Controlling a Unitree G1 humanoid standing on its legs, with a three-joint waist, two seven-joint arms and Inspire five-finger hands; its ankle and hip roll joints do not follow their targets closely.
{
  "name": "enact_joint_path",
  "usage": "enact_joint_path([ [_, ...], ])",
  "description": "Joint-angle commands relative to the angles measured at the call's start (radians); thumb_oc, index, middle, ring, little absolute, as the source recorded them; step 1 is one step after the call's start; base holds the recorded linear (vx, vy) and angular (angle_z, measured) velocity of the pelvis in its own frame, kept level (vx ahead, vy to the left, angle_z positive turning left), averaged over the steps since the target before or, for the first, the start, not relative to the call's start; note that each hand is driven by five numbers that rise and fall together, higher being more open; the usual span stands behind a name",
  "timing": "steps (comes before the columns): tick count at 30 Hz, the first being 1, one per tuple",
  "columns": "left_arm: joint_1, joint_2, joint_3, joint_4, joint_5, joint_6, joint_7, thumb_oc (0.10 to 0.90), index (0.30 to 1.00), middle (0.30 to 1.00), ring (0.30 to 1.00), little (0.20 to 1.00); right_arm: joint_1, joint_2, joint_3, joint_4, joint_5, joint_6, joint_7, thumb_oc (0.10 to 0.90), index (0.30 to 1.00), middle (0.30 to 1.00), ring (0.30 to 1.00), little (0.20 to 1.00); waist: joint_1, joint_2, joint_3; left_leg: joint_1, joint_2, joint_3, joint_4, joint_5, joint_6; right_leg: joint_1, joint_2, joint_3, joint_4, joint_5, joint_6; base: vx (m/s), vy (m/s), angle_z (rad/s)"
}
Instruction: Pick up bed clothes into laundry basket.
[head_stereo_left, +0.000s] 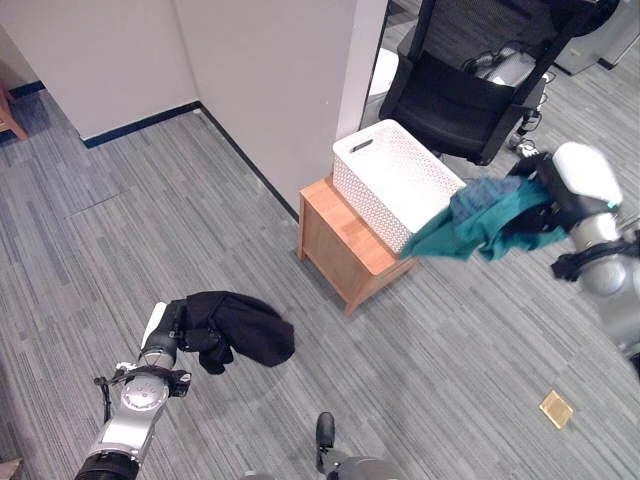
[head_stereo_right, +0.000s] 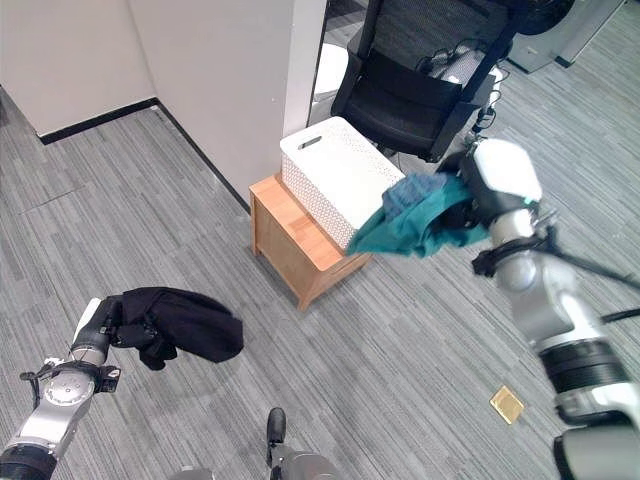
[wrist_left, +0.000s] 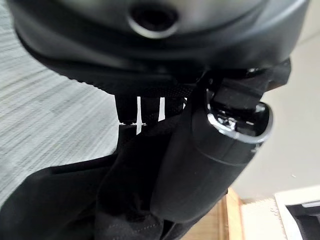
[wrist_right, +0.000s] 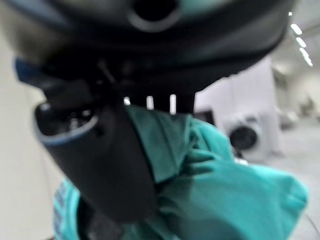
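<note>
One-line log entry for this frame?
right hand: holds teal garment beside white basket | left hand: holds black garment | basket on wooden stand

light: even, bright | shadows: soft | right wrist view: blurred | glare: slight

Basket (head_stereo_left: 395, 180) top open; chair (head_stereo_left: 470, 90) & wall (head_stereo_left: 270, 90) behind.

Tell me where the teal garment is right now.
The teal garment hangs from the right robot hand, held in the air on the robot's right, beside the white laundry basket on the wooden stand.
</note>
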Motion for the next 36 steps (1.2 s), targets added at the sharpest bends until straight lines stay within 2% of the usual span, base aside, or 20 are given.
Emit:
enact_joint_path([
  [1,-0.079,0.046,-0.003,-0.052,-0.021,-0.104,0.032,0.400,0.300,0.300,0.300,0.300,-0.202,-0.172,-0.003,0.027,0.043,-0.023,-0.130,0.400,0.300,0.300,0.300,0.300,0.017,0.033,-0.176,-0.037,0.010,-0.012,-0.170,0.165,-0.006,0.008,-0.048,-0.029,0.003,-0.070,0.220,0.20,0.089,-0.27],
  [2,-0.079,0.042,-0.020,-0.019,-0.023,-0.105,0.030,0.400,0.300,0.300,0.300,0.300,-0.285,-0.206,0.051,0.105,0.054,-0.014,-0.132,0.400,0.300,0.300,0.300,0.300,0.022,0.052,-0.187,-0.021,0.019,-0.023,-0.249,0.205,-0.017,0.024,-0.033,-0.021,0.003,-0.093,0.215,0.25,0.132,-0.28],
  [3,-0.066,0.037,-0.045,-0.007,-0.029,-0.103,0.024,0.400,0.300,0.300,0.300,0.300,-0.426,-0.233,0.166,0.203,0.063,-0.006,-0.131,0.400,0.300,0.300,0.300,0.300,0.026,0.056,-0.203,-0.007,0.020,-0.034,-0.270,0.207,-0.018,0.034,-0.027,-0.018,0.003,-0.100,0.211,0.23,0.144,-0.24],
  [7,-0.025,0.018,-0.053,0.018,-0.045,-0.102,0.009,0.400,0.300,0.300,0.300,0.300,-0.738,-0.200,0.430,0.415,0.092,0.007,-0.114,0.400,0.300,0.300,0.300,0.300,0.026,0.064,-0.222,0.015,0.020,-0.033,-0.271,0.207,-0.024,0.041,-0.025,-0.010,0.003,-0.101,0.205,0.13,0.070,-0.27],
  [11,-0.015,0.007,-0.071,0.066,-0.053,-0.102,0.004,0.400,0.300,0.300,0.300,0.300,-0.864,-0.136,0.543,0.567,0.105,0.012,-0.092,0.400,0.300,0.300,0.300,0.300,0.035,0.058,-0.224,0.018,0.027,-0.028,-0.271,0.205,-0.028,0.041,-0.025,-0.005,0.003,-0.099,0.206,0.08,0.016,-0.11],
  [19,0.006,-0.001,-0.067,0.086,-0.074,-0.105,0.010,0.400,0.300,0.300,0.300,0.300,-0.875,-0.085,0.559,0.674,0.130,0.015,-0.088,0.400,0.300,0.300,0.300,0.300,0.049,0.064,-0.195,-0.034,0.029,-0.033,-0.271,0.222,-0.031,-0.013,-0.018,-0.004,0.003,-0.091,0.212,0.01,-0.025,0.01],
  [22,0.001,-0.008,-0.071,0.101,-0.087,-0.113,0.011,0.400,0.300,0.300,0.300,0.300,-0.847,-0.073,0.549,0.740,0.138,0.015,-0.083,0.400,0.300,0.300,0.300,0.300,0.051,0.070,-0.176,-0.088,0.033,-0.038,-0.271,0.238,-0.040,-0.064,-0.017,-0.019,0.003,-0.088,0.213,-0.01,-0.045,0.12],
  [36,-0.026,-0.039,-0.101,0.121,-0.119,-0.123,0.018,0.400,0.300,0.300,0.300,0.300,-0.778,0.001,0.531,0.825,0.152,0.007,-0.073,0.400,0.300,0.300,0.300,0.300,0.071,0.082,-0.134,-0.235,0.033,-0.069,-0.271,0.284,-0.049,-0.185,0.004,-0.050,0.003,-0.088,0.210,-0.01,-0.035,0.03],
])
